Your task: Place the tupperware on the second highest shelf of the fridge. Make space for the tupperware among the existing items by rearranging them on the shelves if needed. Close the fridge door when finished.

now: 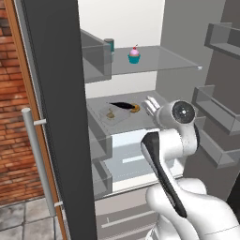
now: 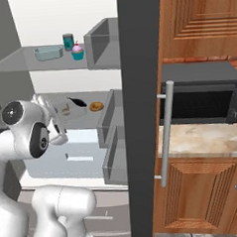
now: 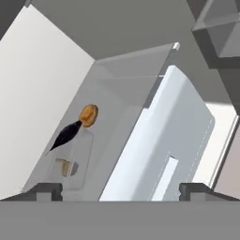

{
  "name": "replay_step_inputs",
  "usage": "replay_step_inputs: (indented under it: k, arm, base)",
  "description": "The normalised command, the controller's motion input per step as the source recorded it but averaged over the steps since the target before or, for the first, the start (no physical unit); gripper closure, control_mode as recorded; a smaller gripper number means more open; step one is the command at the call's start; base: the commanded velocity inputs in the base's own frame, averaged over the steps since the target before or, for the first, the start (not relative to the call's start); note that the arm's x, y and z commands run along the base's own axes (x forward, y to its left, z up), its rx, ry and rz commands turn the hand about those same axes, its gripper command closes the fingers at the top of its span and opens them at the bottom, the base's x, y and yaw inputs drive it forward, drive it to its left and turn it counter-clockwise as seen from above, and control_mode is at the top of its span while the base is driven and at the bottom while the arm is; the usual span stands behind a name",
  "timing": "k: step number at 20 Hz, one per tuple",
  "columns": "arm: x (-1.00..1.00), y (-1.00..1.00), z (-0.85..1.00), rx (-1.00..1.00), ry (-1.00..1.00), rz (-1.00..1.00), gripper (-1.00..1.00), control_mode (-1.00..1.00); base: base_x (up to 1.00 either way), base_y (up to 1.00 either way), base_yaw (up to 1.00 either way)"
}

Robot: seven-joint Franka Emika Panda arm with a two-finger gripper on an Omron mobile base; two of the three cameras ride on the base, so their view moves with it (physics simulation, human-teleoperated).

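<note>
Claw (image 3: 120, 190) open, off tupperware (image 3: 70, 161) on 2nd-highest shelf (image 3: 117, 93) w/ brown piece (image 3: 88, 115).

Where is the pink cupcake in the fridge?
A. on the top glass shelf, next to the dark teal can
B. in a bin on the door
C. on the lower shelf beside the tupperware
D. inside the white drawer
A: the cupcake stands on the top glass shelf, close beside the dark teal can, while the tupperware sits one shelf below.
</note>
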Motion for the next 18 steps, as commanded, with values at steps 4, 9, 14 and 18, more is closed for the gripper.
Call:
replay_step_inputs:
  k: [4, 9, 14, 18]
  arm:
    - [-0.98, -0.23, -0.04, 0.12, 0.01, 0.13, -1.0, -1.0]
    - [-0.54, -0.17, 0.01, 0.19, 0.04, 0.0, -1.0, -1.0]
    - [-0.18, 0.03, 0.0, 0.12, 0.0, 0.0, -1.0, -1.0]
    - [0.0, 0.29, -0.09, 0.02, 0.09, 0.0, -1.0, -1.0]
  base:
    - [0.0, 0.0, 0.0]
    - [0.0, 0.0, 0.0]
    - [0.0, 0.0, 0.0]
    - [0.0, 0.0, 0.0]
